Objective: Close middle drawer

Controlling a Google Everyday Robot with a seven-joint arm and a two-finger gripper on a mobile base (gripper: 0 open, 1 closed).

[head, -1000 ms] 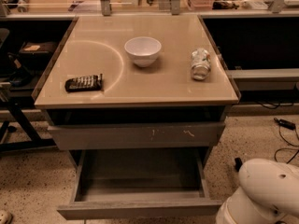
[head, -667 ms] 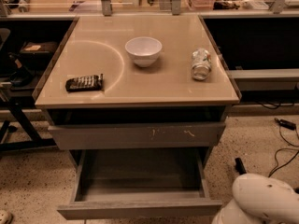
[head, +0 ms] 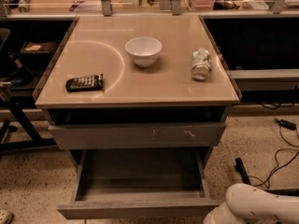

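On the left of the tan tabletop (head: pixel 163 90) lies a black snack bar, with a white bowl (head: pixel 143 50) at mid-table. Beneath them, under the scratched drawer front (head: pixel 138 135), the middle drawer (head: pixel 135 210) stands pulled well out. Further right lies a can (head: pixel 201 64) on its side. At lower right, only the white arm (head: pixel 261 206) shows, just beside the drawer's front corner. The gripper is out of view, so its jaws cannot be told.

middle drawer (head: pixel 140 209) open, jaws out of view

Front of the middle drawer (head: pixel 140 209), lower centre, stands unblocked — the white arm (head: pixel 256 208) crowds the lower right, gripper out of frame.
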